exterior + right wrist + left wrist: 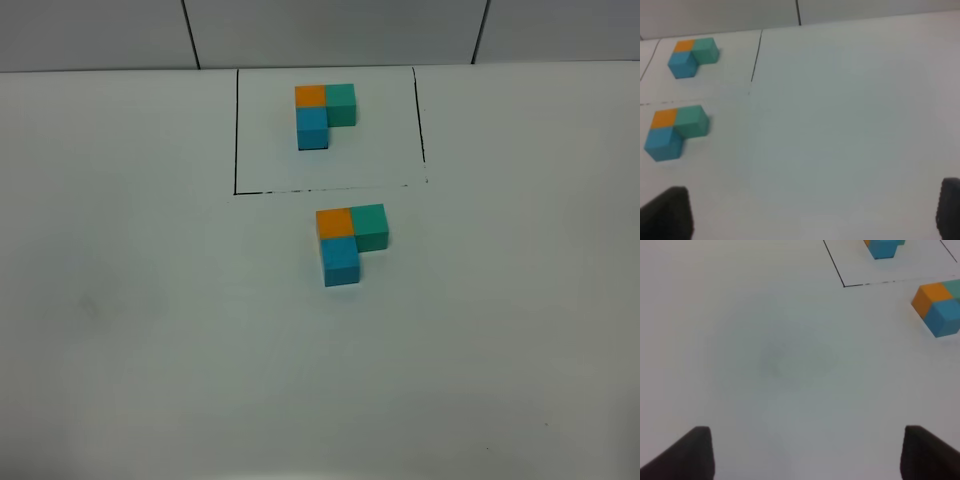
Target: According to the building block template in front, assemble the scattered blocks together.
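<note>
White table [150, 350], template [883, 248] half cropped

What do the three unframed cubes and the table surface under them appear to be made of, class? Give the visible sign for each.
The orange cube, teal-green cube and blue cube: probably painted wood or solid plastic, judging by flat even colour, crisp edges and a matte finish without glare. The table: a smooth white matte surface, possibly laminate or paper; the thin black frame line looks drawn on it.

White tabletop [150, 330], pale tiled wall [330, 30] behind it, dark seams between panels
</note>
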Tool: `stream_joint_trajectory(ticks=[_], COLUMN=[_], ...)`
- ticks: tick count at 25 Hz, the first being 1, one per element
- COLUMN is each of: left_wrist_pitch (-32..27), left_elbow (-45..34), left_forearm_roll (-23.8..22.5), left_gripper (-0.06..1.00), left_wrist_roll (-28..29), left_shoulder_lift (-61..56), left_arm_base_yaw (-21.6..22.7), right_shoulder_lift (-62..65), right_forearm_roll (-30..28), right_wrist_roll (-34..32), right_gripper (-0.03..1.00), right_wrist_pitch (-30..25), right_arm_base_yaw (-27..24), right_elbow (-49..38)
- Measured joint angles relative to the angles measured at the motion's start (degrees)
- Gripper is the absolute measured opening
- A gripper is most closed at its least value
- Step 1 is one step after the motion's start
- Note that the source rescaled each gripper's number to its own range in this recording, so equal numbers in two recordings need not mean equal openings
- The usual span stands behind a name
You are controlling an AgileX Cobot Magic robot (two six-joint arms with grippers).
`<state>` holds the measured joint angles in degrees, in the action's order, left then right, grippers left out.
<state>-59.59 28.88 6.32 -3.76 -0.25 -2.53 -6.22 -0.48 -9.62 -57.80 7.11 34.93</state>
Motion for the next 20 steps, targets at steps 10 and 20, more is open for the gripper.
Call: stream_joint_trajectory(ticks=[10, 20], left_wrist_pitch=[0.0, 0.0], left_elbow=[0.0, 0.0], left_forearm_roll=[0.0, 0.0], left_gripper=[0.69, 0.69], left_wrist_roll=[0.0, 0.0], left_shoulder_lift=[0.0, 0.0], left_arm_base_yaw=[0.0, 0.0], right_shoulder_lift=[3.27, 3.29], right_forearm_roll=[-2.77, -2.51], right_wrist_roll=[-0.36, -0.39], right_gripper=[1.0, 0.94], right_wrist_pitch=[-5.17, -3.8], right_arm_base_yaw=[0.0, 0.0], right_elbow=[-0.02, -6.3])
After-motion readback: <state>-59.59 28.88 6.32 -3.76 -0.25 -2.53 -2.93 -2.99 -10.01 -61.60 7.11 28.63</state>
